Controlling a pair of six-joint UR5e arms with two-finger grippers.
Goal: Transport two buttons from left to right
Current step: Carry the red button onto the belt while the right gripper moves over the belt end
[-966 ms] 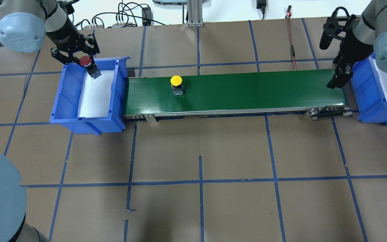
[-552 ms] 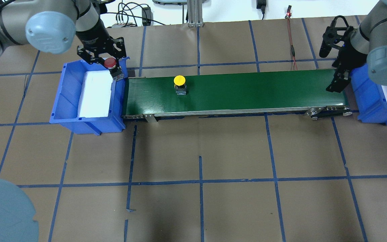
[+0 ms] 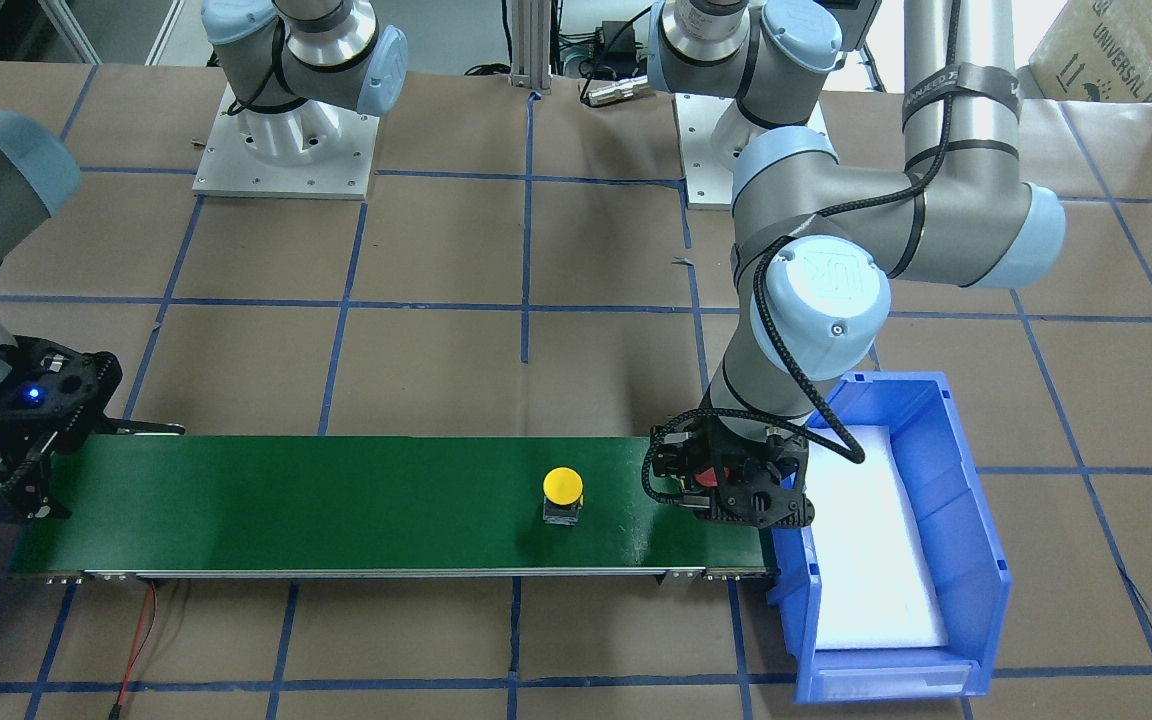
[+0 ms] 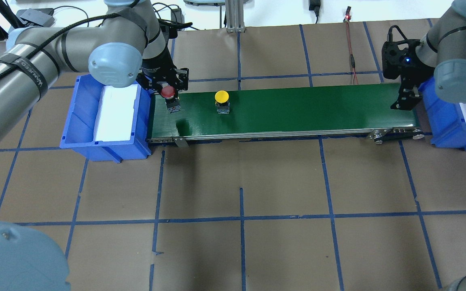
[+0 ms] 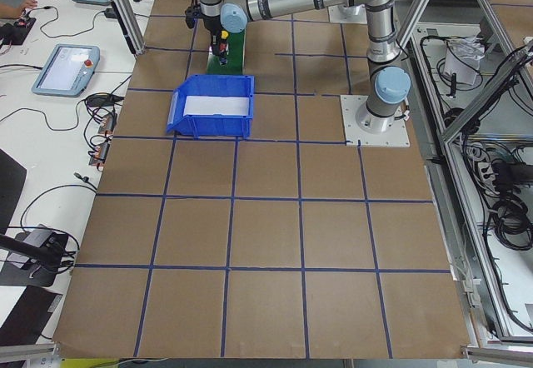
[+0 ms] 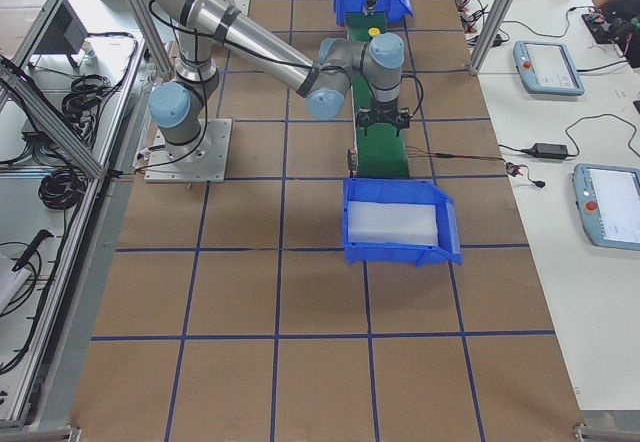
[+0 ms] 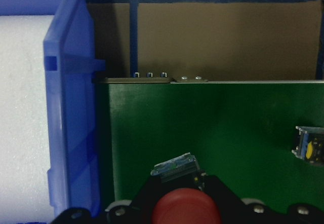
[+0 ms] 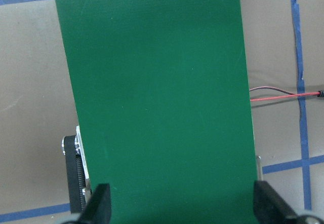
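Nearest the robot, a brown paper table (image 4: 241,182) with a blue tape grid (image 4: 241,218). Next, the green belt (image 4: 297,109) runs left to right with a metal rail (image 4: 277,133) along its near edge.

A blue bin (image 4: 75,117) with a white foam pad (image 4: 115,111) butts against the belt's left end. A second blue bin (image 4: 439,125) is at the right end.

The left gripper (image 4: 169,95) is clamped on the red button (image 4: 168,92) by its cap, body hanging down. It is over the belt's left end, just past the bin wall. It looks clear of the surface, not certain.

The yellow button (image 4: 221,97) stands upright on the belt just to the right of the red one. It sits in the line toward the right bin, apart from the red one.

The right gripper (image 8: 182,203) hangs low over the belt's right end in front of the right bin. Its fingers (image 8: 98,206) are spread nearly belt-wide, nothing between them.

Beyond the belt, a red-black wire (image 4: 351,52) lies on the paper. At the far edge are an aluminium post (image 4: 233,16) and black cables (image 4: 152,20).
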